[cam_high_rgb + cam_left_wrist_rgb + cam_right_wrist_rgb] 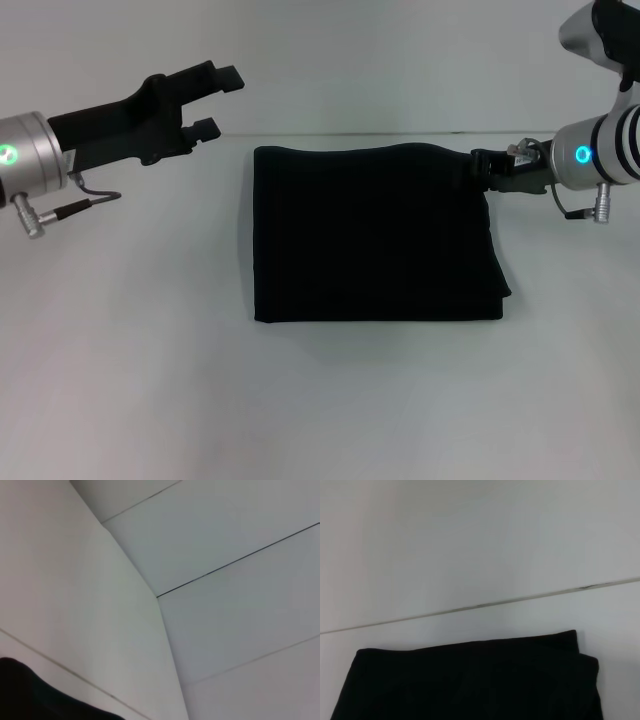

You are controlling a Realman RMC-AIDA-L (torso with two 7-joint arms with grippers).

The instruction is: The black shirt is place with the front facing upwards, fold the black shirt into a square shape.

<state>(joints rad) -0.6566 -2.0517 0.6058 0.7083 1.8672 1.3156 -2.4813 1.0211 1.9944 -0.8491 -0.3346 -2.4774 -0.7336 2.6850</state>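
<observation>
The black shirt (pixel 372 235) lies folded into a rough square in the middle of the white table, plain side up, with no print showing. My right gripper (pixel 487 168) is at the shirt's far right corner, touching the cloth there. My left gripper (pixel 222 101) hangs open and empty in the air, up and to the left of the shirt's far left corner. The right wrist view shows the shirt's far edge (pixel 470 680), with a folded layer at one corner. A dark patch of black cloth (pixel 30 695) fills one corner of the left wrist view.
The white table (pixel 130 380) runs back past a seam just behind the shirt to a white wall. Bare tabletop surrounds the shirt on the left, right and near sides.
</observation>
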